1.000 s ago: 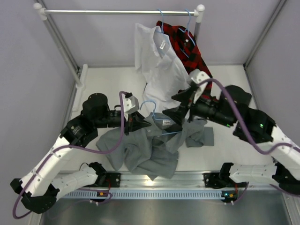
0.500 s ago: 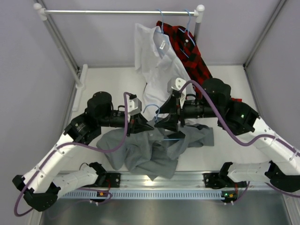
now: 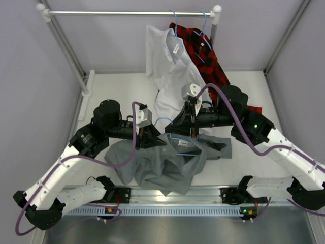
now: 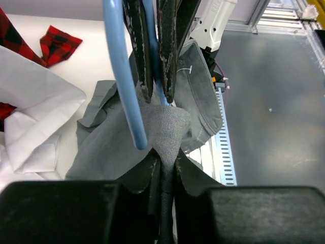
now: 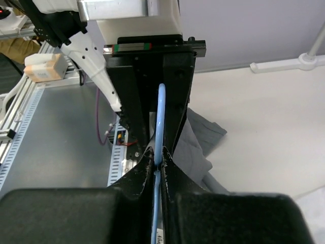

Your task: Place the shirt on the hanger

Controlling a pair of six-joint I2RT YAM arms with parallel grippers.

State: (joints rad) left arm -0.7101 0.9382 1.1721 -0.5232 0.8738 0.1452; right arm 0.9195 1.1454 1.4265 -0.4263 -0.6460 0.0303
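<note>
The grey shirt [image 3: 152,168] lies crumpled on the white table between the two arms. The light-blue wire hanger [image 3: 174,136] sits at its collar, hook toward the back. My left gripper [image 3: 162,142] comes in from the left; its jaws stand close together with a fold of shirt [image 4: 167,127] pinched between them [image 4: 163,160]. My right gripper [image 3: 176,132] comes in from the right, tip to tip with the left, shut on the hanger wire [image 5: 161,117], which runs straight through its jaws [image 5: 158,161]. In the left wrist view the hanger [image 4: 124,76] stands upright before me.
A white shirt [image 3: 170,66] and a red-and-black plaid shirt [image 3: 205,53] hang from the rail [image 3: 127,13] at the back, their hems reaching the table behind the grippers. Rack posts [image 3: 66,46] stand at the left. A metal rail [image 3: 172,195] runs along the near edge.
My right arm has swung left onto the hanger and its jaws have shut on the wire. The left gripper has stayed at the collar with the fabric.
</note>
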